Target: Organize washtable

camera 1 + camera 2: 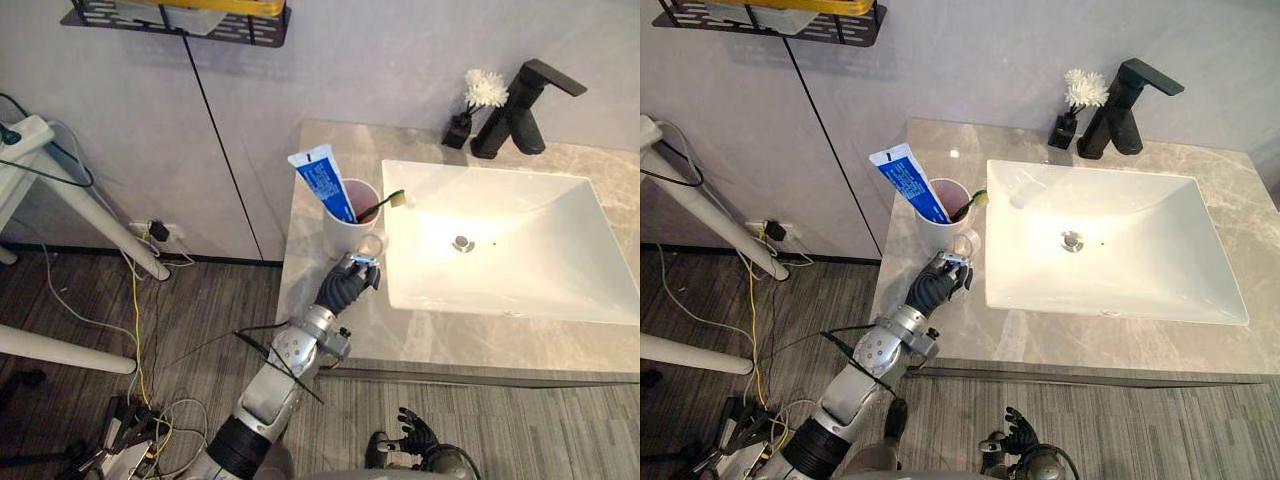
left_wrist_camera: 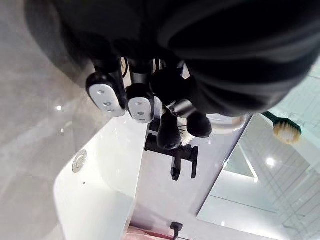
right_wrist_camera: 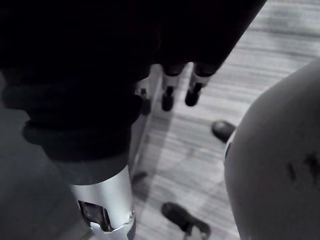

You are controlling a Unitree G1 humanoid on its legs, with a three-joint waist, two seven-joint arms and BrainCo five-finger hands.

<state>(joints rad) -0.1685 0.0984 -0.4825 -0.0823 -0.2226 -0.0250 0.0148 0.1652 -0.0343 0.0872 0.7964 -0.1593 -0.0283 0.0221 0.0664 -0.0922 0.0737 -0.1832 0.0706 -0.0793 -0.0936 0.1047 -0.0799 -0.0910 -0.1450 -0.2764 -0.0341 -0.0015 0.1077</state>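
Observation:
A white cup (image 1: 345,232) with a pink inside is held above the grey marble counter (image 1: 320,155), just left of the sink. A blue toothpaste tube (image 1: 325,180) and a green-handled toothbrush (image 1: 385,203) stick out of it. My left hand (image 1: 347,286) holds the cup up, its fingers (image 2: 106,95) closed on the cup's ring handle (image 1: 370,246). The toothbrush head (image 2: 285,131) shows past the thumb. My right hand (image 1: 414,434) hangs low beside the counter front, fingers (image 3: 193,93) straight and holding nothing.
A white rectangular basin (image 1: 560,200) fills the counter's right side. Behind it stand a black faucet (image 1: 518,112) and a small black vase with a white flower (image 1: 472,105). A black wire shelf (image 1: 180,22) hangs on the wall. White table legs and cables lie on the floor at left.

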